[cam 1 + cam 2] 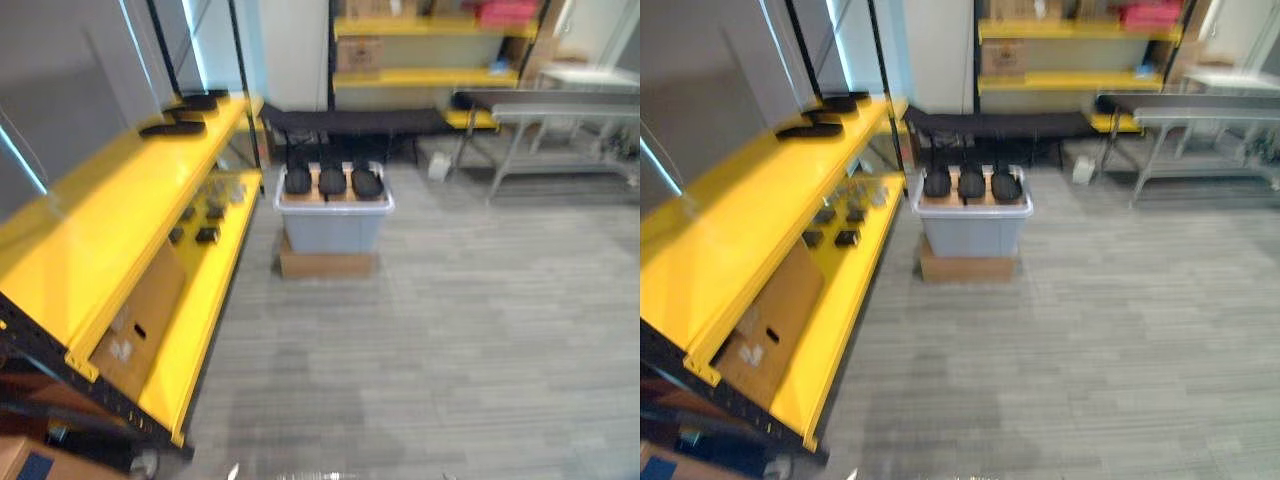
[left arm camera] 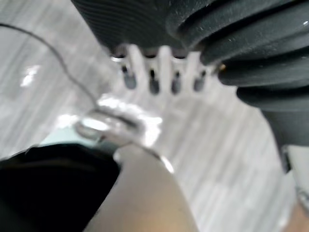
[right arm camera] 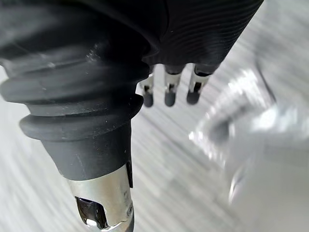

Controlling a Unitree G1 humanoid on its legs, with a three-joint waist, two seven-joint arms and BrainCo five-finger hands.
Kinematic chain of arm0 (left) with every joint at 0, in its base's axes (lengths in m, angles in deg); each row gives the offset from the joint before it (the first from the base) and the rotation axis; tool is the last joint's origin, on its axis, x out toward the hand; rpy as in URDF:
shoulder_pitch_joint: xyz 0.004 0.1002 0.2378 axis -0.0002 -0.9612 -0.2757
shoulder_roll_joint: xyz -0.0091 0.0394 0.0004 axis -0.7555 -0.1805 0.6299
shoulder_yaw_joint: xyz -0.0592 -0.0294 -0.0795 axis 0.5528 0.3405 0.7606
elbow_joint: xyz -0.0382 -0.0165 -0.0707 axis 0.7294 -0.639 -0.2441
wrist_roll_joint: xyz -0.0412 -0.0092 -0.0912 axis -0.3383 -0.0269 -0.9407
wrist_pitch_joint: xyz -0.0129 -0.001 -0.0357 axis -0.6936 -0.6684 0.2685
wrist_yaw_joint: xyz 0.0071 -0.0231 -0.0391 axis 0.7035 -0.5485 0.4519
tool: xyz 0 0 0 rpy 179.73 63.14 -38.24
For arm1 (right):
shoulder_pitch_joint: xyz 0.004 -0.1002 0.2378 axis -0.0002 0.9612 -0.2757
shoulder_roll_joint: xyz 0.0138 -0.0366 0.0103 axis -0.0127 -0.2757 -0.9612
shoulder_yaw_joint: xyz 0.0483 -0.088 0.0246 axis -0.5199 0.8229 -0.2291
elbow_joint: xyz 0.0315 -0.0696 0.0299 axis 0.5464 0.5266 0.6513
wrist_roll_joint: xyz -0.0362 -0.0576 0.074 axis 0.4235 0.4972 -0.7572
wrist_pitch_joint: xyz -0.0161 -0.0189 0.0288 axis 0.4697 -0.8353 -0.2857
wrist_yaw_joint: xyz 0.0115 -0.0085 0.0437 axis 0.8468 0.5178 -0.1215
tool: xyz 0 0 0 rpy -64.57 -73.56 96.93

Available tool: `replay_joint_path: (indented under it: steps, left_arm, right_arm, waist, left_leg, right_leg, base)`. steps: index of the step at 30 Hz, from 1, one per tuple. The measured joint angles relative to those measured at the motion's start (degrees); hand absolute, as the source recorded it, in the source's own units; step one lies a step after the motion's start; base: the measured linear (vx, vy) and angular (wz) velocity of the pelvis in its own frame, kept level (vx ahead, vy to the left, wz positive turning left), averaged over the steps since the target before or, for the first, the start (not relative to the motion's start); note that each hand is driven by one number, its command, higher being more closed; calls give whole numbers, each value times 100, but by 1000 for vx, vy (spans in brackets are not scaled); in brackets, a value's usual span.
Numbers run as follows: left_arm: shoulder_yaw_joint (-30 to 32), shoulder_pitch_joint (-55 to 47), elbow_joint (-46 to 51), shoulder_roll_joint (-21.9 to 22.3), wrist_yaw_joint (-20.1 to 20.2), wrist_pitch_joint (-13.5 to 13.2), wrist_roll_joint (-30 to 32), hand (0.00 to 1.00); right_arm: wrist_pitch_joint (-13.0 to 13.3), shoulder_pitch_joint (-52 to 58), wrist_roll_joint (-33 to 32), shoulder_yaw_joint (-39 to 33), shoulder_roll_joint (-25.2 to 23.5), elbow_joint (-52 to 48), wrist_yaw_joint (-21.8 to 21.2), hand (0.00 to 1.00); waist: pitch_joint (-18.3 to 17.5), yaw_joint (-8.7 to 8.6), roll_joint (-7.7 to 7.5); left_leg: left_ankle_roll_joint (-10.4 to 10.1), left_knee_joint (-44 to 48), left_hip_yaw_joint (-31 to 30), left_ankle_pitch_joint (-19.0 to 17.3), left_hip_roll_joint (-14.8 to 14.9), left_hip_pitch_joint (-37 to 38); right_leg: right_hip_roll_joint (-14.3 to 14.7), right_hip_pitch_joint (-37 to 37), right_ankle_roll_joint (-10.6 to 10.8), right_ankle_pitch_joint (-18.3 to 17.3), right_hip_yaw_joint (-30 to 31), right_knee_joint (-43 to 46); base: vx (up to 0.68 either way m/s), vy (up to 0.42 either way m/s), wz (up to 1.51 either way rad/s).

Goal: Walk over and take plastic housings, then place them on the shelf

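Three black plastic housings point(image 1: 332, 181) lie in a row on top of a grey bin point(image 1: 333, 228), which stands on a flat cardboard box point(image 1: 327, 266) across the floor ahead. A long yellow shelf point(image 1: 110, 215) runs along the left, and a few flat black housings point(image 1: 172, 129) rest at the far end of its top level. My left hand point(image 2: 164, 67) hangs over the grey floor with its fingers straight and nothing in it. My right hand point(image 3: 170, 87) hangs the same way, also holding nothing.
Behind the bin stands a low black bench point(image 1: 360, 122), and a metal table point(image 1: 560, 110) is at the back right. Another yellow rack point(image 1: 425, 75) lines the far wall. The lower shelf level carries a cardboard box point(image 1: 140, 320) and small dark parts point(image 1: 207, 234).
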Motion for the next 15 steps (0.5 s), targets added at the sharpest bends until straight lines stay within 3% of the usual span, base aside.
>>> replay_joint_path:
  steps: [7, 15]
  left_arm:
    - [-3, 225, -157, 50, 52, 2, -47, 0]
    - [-59, 418, -157, 44, -1, 47, -438, 0]
  right_arm:
    - [-32, -15, 27, -142, -142, 207, -7, 0]
    - [95, -343, 176, -138, -249, 211, -130, 0]
  waist:
    - [32, -19, 70]
    - [209, -12, -38]
  left_leg:
    - [10, -540, 122, 140, -112, 530]
    - [-50, -639, 138, 104, -123, 734]
  right_leg:
    - [-23, 377, 63, 231, -15, -268]
    - [-32, 523, 117, 246, -41, -302]
  base:
    - [140, 43, -7]
    - [41, 13, -1]
